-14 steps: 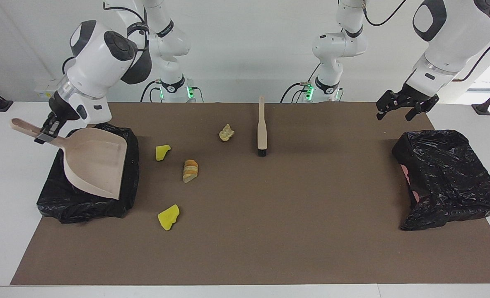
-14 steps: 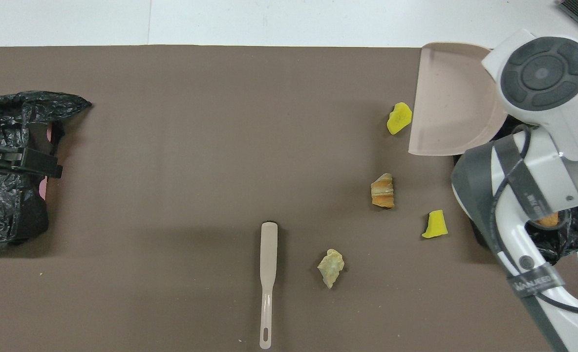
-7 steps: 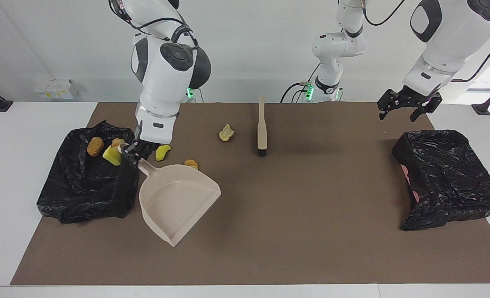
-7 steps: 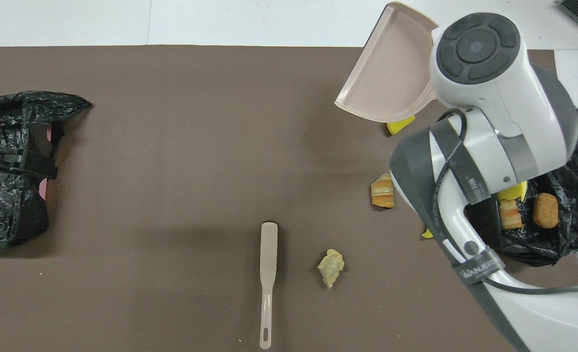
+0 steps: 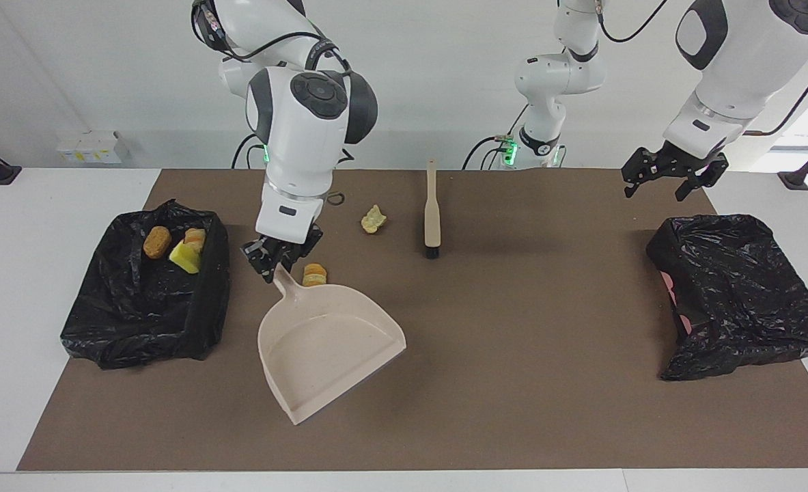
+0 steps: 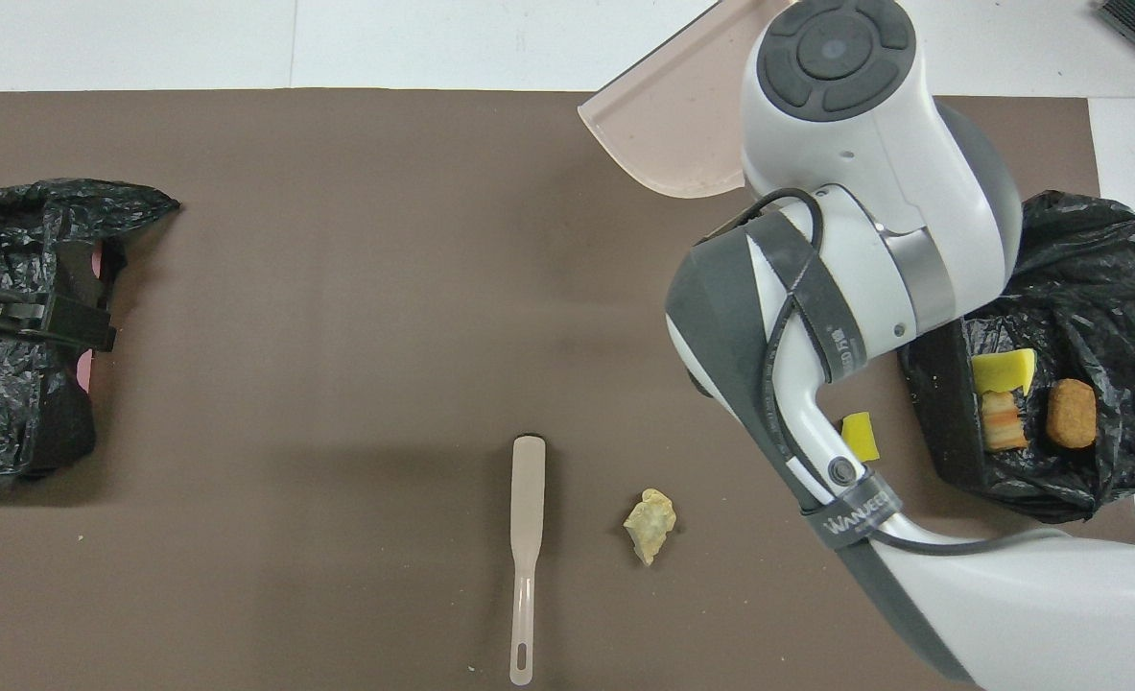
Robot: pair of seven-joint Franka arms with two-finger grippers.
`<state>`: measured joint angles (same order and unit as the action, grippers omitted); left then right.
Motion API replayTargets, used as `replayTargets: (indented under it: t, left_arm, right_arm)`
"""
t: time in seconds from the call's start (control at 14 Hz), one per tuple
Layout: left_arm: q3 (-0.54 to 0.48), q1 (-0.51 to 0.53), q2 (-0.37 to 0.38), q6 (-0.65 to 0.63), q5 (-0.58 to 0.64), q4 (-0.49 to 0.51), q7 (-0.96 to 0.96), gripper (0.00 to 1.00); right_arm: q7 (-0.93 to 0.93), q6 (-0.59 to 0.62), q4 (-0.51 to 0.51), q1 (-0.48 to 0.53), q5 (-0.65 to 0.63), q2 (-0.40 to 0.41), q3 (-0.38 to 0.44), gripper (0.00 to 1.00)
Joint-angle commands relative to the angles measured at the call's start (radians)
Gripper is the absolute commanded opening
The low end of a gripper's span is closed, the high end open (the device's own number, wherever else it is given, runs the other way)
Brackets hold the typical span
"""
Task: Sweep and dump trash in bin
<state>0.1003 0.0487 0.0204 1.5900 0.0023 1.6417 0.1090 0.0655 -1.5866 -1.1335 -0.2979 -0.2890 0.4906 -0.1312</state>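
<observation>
Beige dustpan (image 5: 328,345) is held by its handle in the clamped right gripper (image 5: 275,262). An orange bread piece (image 5: 315,274) lies on the mat, well below those jaws; three trash pieces (image 5: 171,247) sit in the black-bagged bin (image 5: 205,321). The left gripper (image 5: 670,174) is spread wide above the mat, near a second black bag (image 5: 738,294).

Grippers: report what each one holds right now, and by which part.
The right gripper is shut on the dustpan, holding it by the middle of its handle. The left gripper is open and holds nothing, up over the table near the black bag.
</observation>
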Motion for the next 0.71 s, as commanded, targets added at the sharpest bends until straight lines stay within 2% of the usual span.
replayTargets:
  t: [0.0,0.21,0.43,0.64]
  left_arm:
    - [-0.001,-0.006,0.009,-0.001,0.019,0.006,0.009,1.0]
    - [-0.001,-0.006,0.018,0.001,0.019,0.017,0.009,1.0]
    - [-0.001,-0.006,0.024,0.001,0.019,0.03,0.009,1.0]
    - [0.001,-0.007,0.029,0.001,0.019,0.044,0.009,1.0]
  right_arm:
    - [0.205,0.016,0.081,-0.01,0.112,0.066,0.002,0.0]
    - [0.384,0.008,0.159,-0.069,0.175,0.153,0.002,0.0]
    - [0.465,-0.058,0.164,-0.096,0.273,0.2,0.002,0.0]
    - [0.517,-0.136,0.166,-0.145,0.281,0.253,-0.001,0.0]
